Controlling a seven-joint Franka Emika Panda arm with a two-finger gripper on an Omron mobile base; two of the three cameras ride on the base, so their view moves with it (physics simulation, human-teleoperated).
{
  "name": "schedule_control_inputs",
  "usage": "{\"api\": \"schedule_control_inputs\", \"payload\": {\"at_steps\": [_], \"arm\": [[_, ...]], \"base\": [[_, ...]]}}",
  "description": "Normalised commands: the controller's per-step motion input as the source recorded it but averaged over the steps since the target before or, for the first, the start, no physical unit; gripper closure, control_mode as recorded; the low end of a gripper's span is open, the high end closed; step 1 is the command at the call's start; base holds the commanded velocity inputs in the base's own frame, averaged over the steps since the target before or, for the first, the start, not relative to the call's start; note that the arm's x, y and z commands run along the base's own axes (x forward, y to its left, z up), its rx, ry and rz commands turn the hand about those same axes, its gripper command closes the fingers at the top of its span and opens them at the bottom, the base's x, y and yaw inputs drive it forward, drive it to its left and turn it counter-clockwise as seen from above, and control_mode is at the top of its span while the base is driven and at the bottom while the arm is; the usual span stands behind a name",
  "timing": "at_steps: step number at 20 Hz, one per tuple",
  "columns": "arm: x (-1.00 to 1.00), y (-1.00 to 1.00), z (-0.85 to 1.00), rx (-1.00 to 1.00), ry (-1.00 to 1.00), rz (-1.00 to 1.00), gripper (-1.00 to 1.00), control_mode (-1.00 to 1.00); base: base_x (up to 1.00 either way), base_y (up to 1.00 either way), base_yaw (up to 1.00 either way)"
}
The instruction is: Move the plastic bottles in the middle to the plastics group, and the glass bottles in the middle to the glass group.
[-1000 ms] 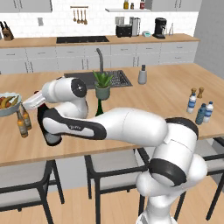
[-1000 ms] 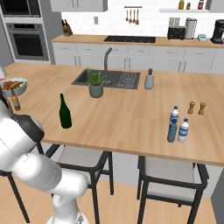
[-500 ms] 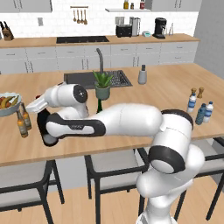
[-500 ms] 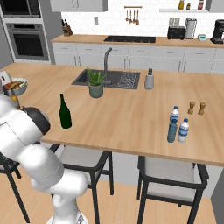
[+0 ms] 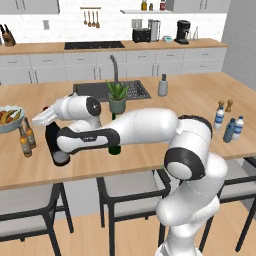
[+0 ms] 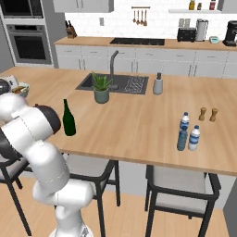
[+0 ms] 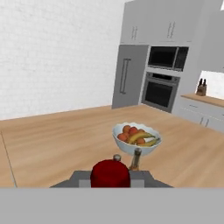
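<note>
My gripper (image 7: 111,178) is shut on the red foil top of the black wine bottle (image 7: 109,168). In the left base view the gripper (image 5: 47,122) holds that black bottle (image 5: 54,145) upright at the counter's left end, right beside the two amber bottles (image 5: 25,142) of the glass group. I cannot tell whether its base touches the counter. The green wine bottle (image 6: 68,119) stands mid-counter, half hidden behind my arm in the left base view (image 5: 115,148). The blue-tinted plastic bottle (image 6: 182,139) stands with the two clear water bottles (image 6: 194,138) at the right.
A fruit bowl (image 5: 4,125) sits just behind the amber bottles, also ahead of the hand (image 7: 131,146). A potted plant (image 6: 101,89) and a sink (image 6: 115,83) lie mid-counter. Two small brown shakers (image 6: 208,114) stand behind the water bottles. Chairs line the near edge.
My elbow has risen higher over the counter, while the gripper with the black bottle has stayed almost in place by the amber bottles.
</note>
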Motion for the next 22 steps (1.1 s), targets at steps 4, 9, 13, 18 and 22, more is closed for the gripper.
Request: {"api": "schedule_control_inputs", "payload": {"at_steps": [4, 9, 13, 18, 22], "arm": [[0.31, 0.24, 0.0, 0.0, 0.0, 0.0, 1.0, -1.0], [0.26, 0.36, 0.0, 0.0, 0.02, 0.0, 1.0, -1.0], [0.28, 0.46, -0.13, 0.0, 0.0, 0.0, 1.0, -1.0], [0.23, 0.48, -0.25, 0.0, 0.0, 0.0, 1.0, -1.0], [0.11, 0.41, -0.36, 0.0, 0.0, 0.0, 1.0, -1.0]], "base": [[0.0, 0.0, 0.0], [0.0, 0.0, 0.0], [0.0, 0.0, 0.0], [0.0, 0.0, 0.0], [0.0, 0.0, 0.0]]}}
